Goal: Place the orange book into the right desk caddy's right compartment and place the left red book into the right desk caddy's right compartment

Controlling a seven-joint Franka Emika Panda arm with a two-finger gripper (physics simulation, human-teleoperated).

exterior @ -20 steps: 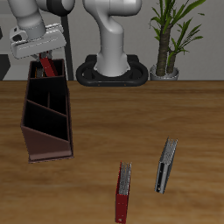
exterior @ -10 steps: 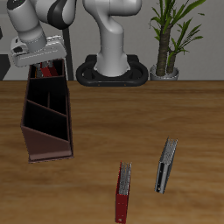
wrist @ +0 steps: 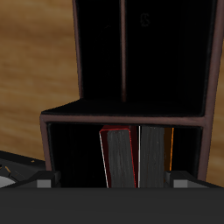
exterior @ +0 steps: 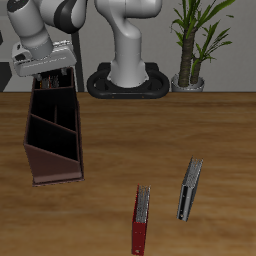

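Note:
The right desk caddy (exterior: 52,130) is a dark maroon box lying on the table, with its tall end farthest back. My gripper (exterior: 52,76) hangs just above that back compartment, jaws apart and holding nothing. In the wrist view my gripper (wrist: 112,185) looks straight down into the compartment of the caddy (wrist: 131,118). The left red book (wrist: 118,157) stands there on edge. The orange book (wrist: 168,149), with its dark spine, stands right beside it.
A second red book (exterior: 140,218) lies near the table's front edge. A dark grey book (exterior: 189,188) lies beside it. The robot base (exterior: 128,80) and a potted plant (exterior: 192,45) stand at the table's back.
A second ago my gripper was tilted with the red book showing between its fingers above the caddy. Now the gripper is level, the book sits down inside the compartment, and the fingers are off it.

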